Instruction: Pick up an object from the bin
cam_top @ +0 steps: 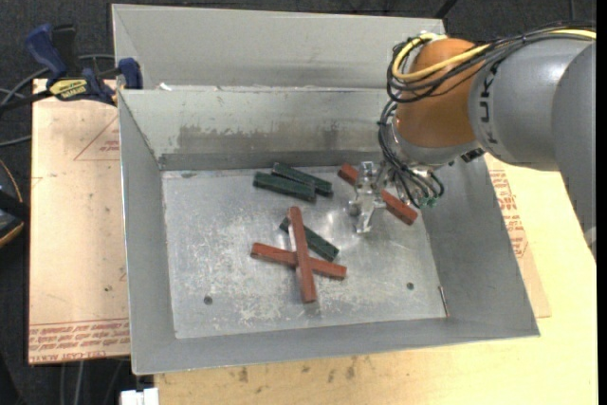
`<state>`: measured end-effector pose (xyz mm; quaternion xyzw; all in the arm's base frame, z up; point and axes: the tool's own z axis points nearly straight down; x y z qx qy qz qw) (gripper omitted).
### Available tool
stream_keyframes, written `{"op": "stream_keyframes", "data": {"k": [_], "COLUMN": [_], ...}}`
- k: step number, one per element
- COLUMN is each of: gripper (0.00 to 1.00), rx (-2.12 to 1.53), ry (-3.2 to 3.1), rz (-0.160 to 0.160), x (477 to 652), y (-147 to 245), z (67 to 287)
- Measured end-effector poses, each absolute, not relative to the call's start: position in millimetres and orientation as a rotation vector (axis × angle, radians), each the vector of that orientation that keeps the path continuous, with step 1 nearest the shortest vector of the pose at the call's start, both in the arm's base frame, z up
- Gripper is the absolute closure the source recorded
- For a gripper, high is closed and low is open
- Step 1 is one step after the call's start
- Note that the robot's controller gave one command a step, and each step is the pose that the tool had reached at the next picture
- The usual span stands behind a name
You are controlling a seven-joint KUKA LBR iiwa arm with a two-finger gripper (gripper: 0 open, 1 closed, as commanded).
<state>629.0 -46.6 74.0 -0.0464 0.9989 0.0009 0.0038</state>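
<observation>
My gripper point(364, 215) hangs over the right half of the bin floor, its metal fingers pointing down close to the floor. A red-brown bar point(398, 209) lies just behind and to the right of the fingers, partly hidden by them, with its other end point(348, 174) showing to the upper left. Nothing shows between the fingers. Two red-brown bars point(302, 256) lie crossed at the floor's middle, left of the gripper, with a dark green bar point(318, 245) beneath them.
Two dark green bars point(289, 182) lie side by side near the back wall, left of the gripper. The arm with its orange cover and cables reaches in over the bin's right wall.
</observation>
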Motion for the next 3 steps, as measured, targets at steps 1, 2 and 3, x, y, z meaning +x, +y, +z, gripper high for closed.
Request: {"op": "stream_keyframes", "data": {"k": [1, 2, 3], "gripper": [1.0, 1.0, 1.0], "rx": [-0.146, -0.09, -0.126], "ry": [3.131, 3.141, 3.133], "rz": [0.003, 0.003, 0.001], "x": [629.0, 627.4, 633.6], "y": [-46.5, -44.0, -39.3], "z": [74.0, 105.6, 133.6]}}
